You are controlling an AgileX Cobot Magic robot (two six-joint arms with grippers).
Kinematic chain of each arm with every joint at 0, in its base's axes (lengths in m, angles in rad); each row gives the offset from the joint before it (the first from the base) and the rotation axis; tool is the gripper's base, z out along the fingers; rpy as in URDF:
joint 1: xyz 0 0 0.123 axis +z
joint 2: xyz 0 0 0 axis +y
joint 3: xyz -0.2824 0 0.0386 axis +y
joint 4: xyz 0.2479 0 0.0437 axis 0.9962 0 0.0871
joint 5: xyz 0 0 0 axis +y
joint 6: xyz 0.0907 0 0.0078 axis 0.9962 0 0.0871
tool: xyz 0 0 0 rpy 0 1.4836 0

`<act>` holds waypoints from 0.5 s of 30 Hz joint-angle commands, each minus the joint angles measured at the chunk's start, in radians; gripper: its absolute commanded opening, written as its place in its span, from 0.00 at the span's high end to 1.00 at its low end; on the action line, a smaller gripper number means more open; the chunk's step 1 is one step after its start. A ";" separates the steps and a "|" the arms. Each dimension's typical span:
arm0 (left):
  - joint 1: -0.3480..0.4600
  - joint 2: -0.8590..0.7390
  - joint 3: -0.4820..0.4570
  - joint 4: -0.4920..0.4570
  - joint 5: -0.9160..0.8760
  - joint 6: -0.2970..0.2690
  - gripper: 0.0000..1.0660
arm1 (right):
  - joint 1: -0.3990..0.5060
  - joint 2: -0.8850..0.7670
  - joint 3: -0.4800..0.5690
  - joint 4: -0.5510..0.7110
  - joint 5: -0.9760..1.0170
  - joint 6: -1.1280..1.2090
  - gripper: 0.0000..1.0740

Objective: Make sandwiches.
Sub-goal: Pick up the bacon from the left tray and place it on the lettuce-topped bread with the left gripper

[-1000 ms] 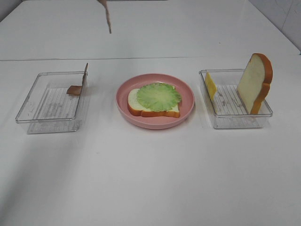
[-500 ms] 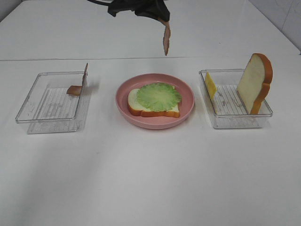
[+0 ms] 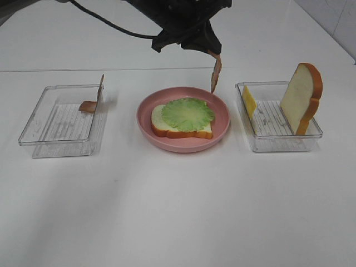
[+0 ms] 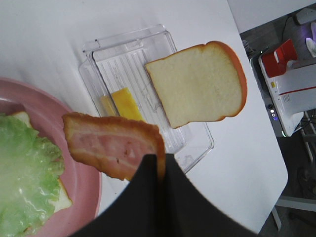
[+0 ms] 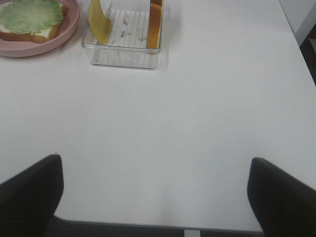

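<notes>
My left pincer is shut tight on one end of a bacon strip. In the left wrist view the two black fingers pinch the strip at its edge. The strip hangs straight down in the air. Its low end is by the far right rim of the pink plate, and I cannot tell if it touches.

On the plate lies a bread slice with a green lettuce sheet flat on top. That is the sandwich so far, in the middle of the white table.

To the right of the plate is a clear tray. A yellow cheese slice leans on its left wall. A second bread slice stands up on edge at its right side.

To the left of the plate, well apart, is another clear tray. One bacon piece lies in its far right corner, and one more leans up on the wall beside it.

My right pincer is wide open and holds nothing. It hangs over bare table on the near right side, with the cheese tray far in front of it.
</notes>
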 commanded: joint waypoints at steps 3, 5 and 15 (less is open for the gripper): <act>-0.010 0.038 -0.006 -0.032 0.031 0.010 1.00 | -0.003 -0.034 -0.004 0.006 0.003 0.007 0.08; -0.010 0.051 -0.006 -0.035 0.036 0.010 1.00 | -0.003 -0.034 -0.004 0.006 0.003 0.007 0.08; 0.001 0.100 -0.006 0.042 0.101 0.007 1.00 | -0.003 -0.034 -0.004 0.007 0.003 0.007 0.08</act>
